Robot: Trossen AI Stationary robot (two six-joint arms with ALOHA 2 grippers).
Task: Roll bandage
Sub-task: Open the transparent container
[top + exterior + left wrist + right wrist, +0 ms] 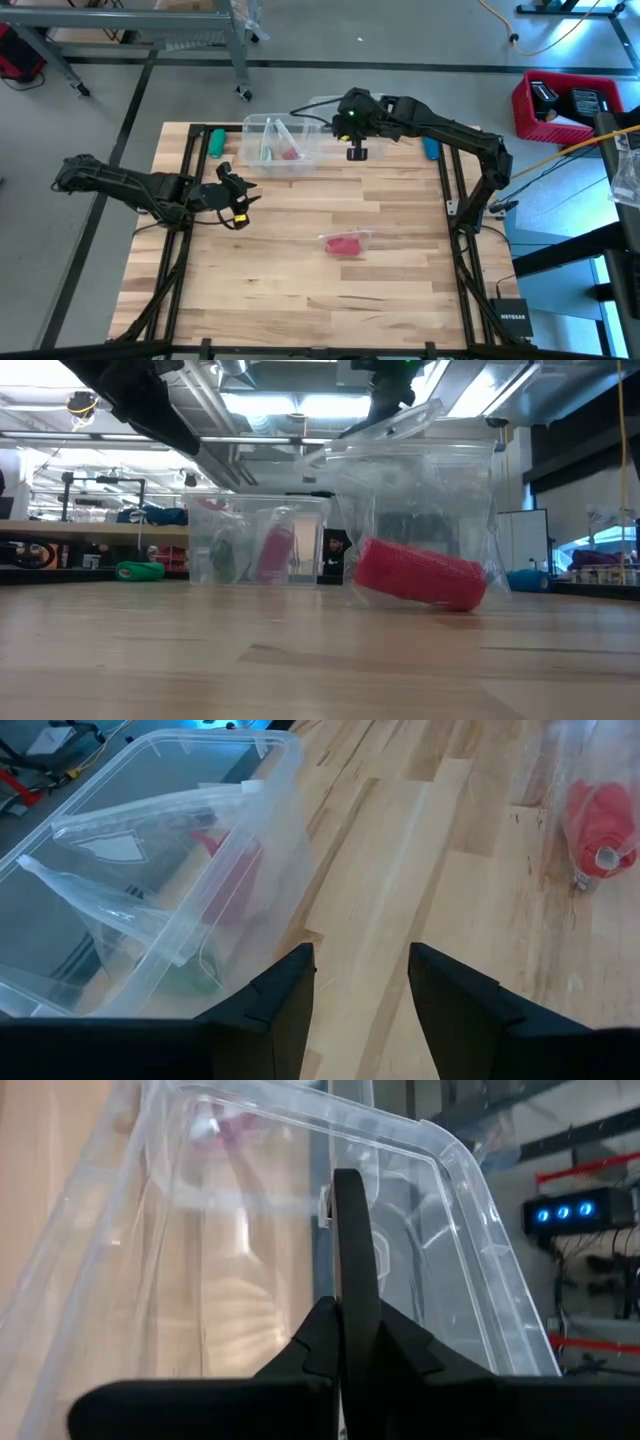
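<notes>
Wrapped in clear plastic, the bandage [418, 574] is seen mid-tabletop [300, 270], untouched. Left end effector [240, 200] is held partly open nearby; right end effector [357, 152] is pinched shut at the clear box [280, 142]. Wrapper probably needs removing first.

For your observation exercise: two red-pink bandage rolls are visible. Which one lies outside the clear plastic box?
The bandage roll lying in a clear wrapper on the open table, toward the front; the other red-pink item sits inside the clear box at the back.
</notes>
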